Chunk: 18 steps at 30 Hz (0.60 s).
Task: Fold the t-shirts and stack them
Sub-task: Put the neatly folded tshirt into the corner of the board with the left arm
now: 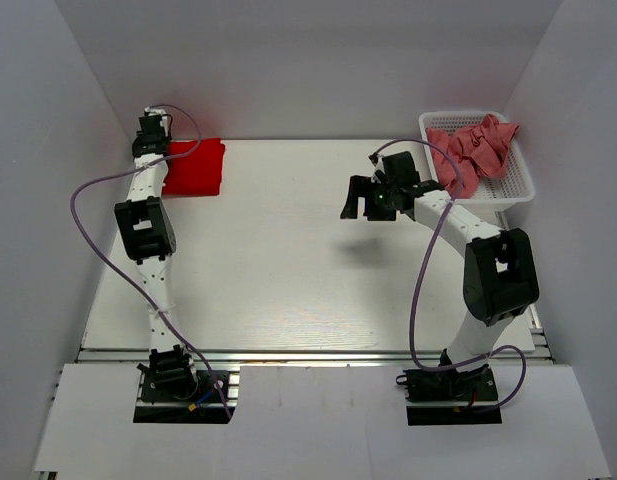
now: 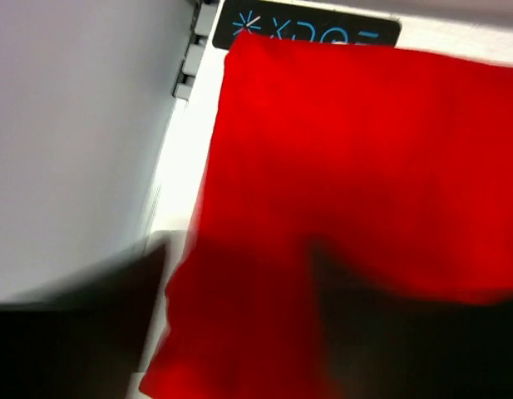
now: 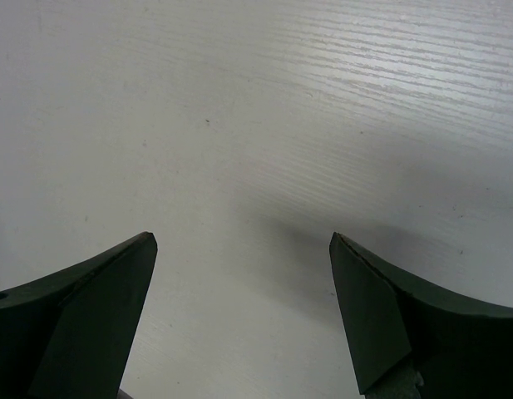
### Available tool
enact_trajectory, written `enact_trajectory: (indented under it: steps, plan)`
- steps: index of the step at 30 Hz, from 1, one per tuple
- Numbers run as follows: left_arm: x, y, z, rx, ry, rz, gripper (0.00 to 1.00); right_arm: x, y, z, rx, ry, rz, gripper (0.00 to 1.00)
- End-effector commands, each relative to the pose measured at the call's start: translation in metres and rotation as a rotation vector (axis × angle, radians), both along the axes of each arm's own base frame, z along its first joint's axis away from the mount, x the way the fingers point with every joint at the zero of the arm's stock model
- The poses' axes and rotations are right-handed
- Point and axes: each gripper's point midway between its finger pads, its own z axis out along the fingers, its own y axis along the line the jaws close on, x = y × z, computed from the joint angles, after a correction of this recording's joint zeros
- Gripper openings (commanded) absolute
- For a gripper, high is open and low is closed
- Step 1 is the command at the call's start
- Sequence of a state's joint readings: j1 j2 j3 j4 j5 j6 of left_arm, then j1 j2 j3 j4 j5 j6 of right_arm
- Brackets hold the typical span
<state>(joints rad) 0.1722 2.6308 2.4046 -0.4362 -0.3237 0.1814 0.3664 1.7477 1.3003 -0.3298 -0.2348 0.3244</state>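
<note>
A bright red t-shirt (image 1: 195, 167) lies folded flat at the back left of the table. It fills the blurred left wrist view (image 2: 347, 166). My left gripper (image 1: 153, 140) hovers at its left edge; its dark fingers (image 2: 65, 332) stand apart over the cloth and hold nothing. Crumpled salmon pink t-shirts (image 1: 476, 148) are piled in the white mesh basket (image 1: 518, 190) at the back right. My right gripper (image 1: 360, 203) is open and empty above the bare table, left of the basket. In the right wrist view its fingers (image 3: 90, 316) are wide apart over white tabletop.
White walls enclose the table on the left, back and right. A black label with blue lettering (image 2: 306, 29) sits at the wall behind the red shirt. Purple cables loop off both arms.
</note>
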Motion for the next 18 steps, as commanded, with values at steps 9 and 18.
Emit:
enact_trajectory:
  steps: [9,18]
  plan:
    - [-0.019,-0.044,0.153,-0.062,-0.213,-0.049,1.00,-0.005,-0.010,0.047,0.041,-0.125,-0.051,0.90]
    - [-0.115,-0.206,0.146,-0.354,-0.217,-0.250,1.00,-0.048,-0.042,0.037,0.043,-0.175,-0.131,0.90]
